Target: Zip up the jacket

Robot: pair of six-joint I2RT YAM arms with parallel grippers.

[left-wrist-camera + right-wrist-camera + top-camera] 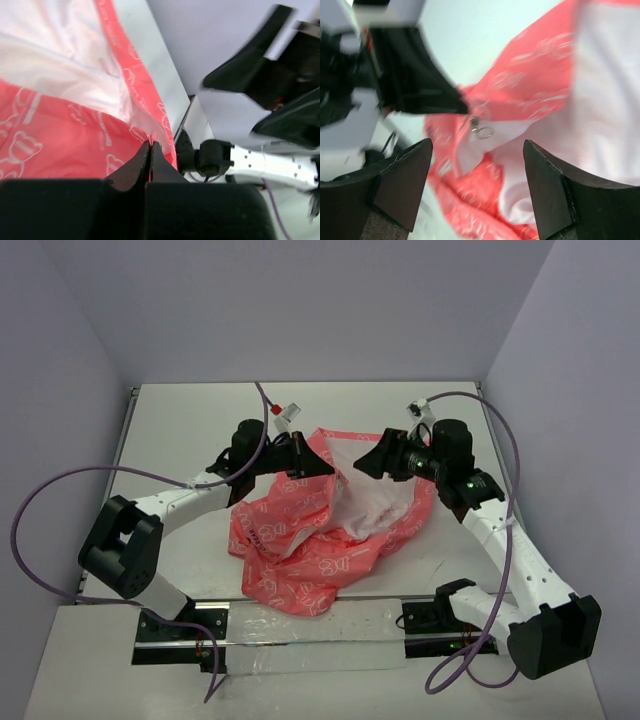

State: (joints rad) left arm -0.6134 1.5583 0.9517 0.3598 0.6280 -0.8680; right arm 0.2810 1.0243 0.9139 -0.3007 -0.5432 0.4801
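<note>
Left gripper point(150, 145) pinching jacket point(300, 550) edge | right gripper point(477, 145) agape opposite

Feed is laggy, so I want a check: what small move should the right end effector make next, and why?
Probably ease the right end effector forward and close on the zipper pull. Its jaws stand open with the ringed pull just ahead between them, while the left end effector is shut on the edge of the jacket.

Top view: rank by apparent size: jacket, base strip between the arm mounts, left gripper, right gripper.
1. jacket: the largest by far.
2. base strip: long but thin.
3. left gripper and right gripper: these look alike, so I won't rank them.
</note>
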